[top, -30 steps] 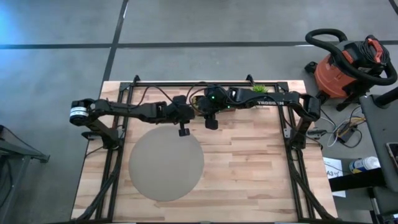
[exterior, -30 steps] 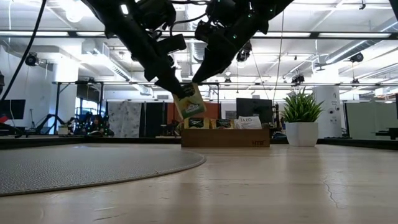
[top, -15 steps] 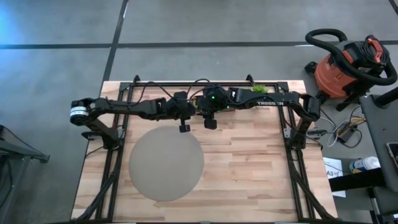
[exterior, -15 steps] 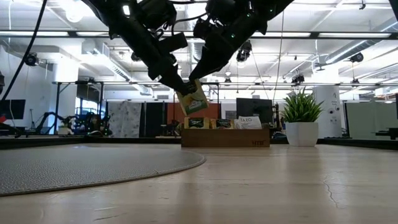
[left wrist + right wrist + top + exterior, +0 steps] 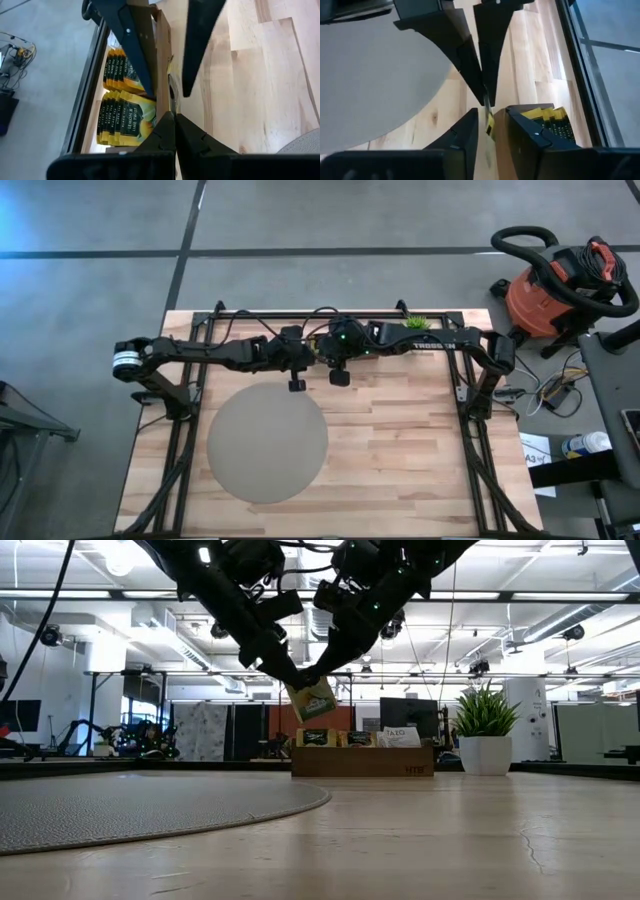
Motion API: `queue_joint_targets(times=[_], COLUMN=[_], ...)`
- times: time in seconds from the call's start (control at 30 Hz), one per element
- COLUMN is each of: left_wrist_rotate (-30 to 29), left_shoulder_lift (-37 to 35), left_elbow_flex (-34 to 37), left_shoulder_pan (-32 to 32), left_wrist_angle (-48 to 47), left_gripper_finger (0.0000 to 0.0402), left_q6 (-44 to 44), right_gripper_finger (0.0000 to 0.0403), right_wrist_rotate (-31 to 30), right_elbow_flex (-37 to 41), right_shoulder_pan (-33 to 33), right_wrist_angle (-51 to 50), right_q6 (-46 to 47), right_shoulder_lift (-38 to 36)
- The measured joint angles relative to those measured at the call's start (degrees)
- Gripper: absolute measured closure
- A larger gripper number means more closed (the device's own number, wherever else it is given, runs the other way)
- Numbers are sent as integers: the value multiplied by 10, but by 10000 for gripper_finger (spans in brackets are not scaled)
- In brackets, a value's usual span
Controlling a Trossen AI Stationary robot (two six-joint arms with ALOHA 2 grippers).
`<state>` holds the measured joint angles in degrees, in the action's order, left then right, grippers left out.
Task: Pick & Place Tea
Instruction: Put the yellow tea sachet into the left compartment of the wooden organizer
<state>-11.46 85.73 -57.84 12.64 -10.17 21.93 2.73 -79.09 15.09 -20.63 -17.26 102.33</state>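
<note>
A yellow-green tea sachet (image 5: 311, 700) with a dark label hangs in the air above the table, in front of the brown wooden tray (image 5: 362, 761). My left gripper (image 5: 294, 681) is shut on it. My right gripper (image 5: 492, 110) is open, with one finger on each side of the same sachet (image 5: 488, 123) and not plainly touching it. Rows of yellow sachets (image 5: 122, 107) stand on edge in the tray at the table's far edge. In the high view both grippers meet near the tray, the left gripper (image 5: 305, 363) beside the right gripper (image 5: 326, 361). My left gripper pinches the sachet between its two fingers at the upper edge (image 5: 172, 100), near a corner. The fingers slant down from the table's left side. The sachet hangs tilted below them, lifted clear of the table and tray.
A round grey mat (image 5: 266, 444) lies on the near left of the wooden table. A small green potted plant (image 5: 484, 736) stands to the right of the tray at the far edge. Bare wood lies to the right of the mat (image 5: 400, 450).
The left gripper has carried the sachet a little upward, and the sachet now hangs slightly higher above the tray's front. Both arms stay close together near the tray.
</note>
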Motion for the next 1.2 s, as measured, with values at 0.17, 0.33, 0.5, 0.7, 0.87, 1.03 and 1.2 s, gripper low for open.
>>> queue_joint_targets(times=[0.17,0.33,0.5,0.7,0.87,1.03,1.2], left_wrist_rotate=[4,4,4,-30,-123,-179,-159], left_shoulder_lift=[0,0,0,0,-4,-29,-71], left_elbow_flex=[0,0,0,0,0,0,5], left_shoulder_pan=[0,0,0,-1,-7,-25,-34], left_wrist_angle=[0,1,1,2,0,-6,-10], left_gripper_finger=[401,401,399,342,288,272,271], left_q6=[0,-7,-25,-42,-45,-76,-138], right_gripper_finger=[351,390,394,394,394,394,394], right_wrist_rotate=[0,1,1,0,1,20,69], right_elbow_flex=[0,0,1,6,21,48,69], right_shoulder_pan=[4,5,6,14,31,59,85], right_wrist_angle=[0,-1,-1,-1,25,95,112], right_q6=[-2,-1,6,37,71,107,94], right_shoulder_lift=[0,0,0,0,0,0,0])
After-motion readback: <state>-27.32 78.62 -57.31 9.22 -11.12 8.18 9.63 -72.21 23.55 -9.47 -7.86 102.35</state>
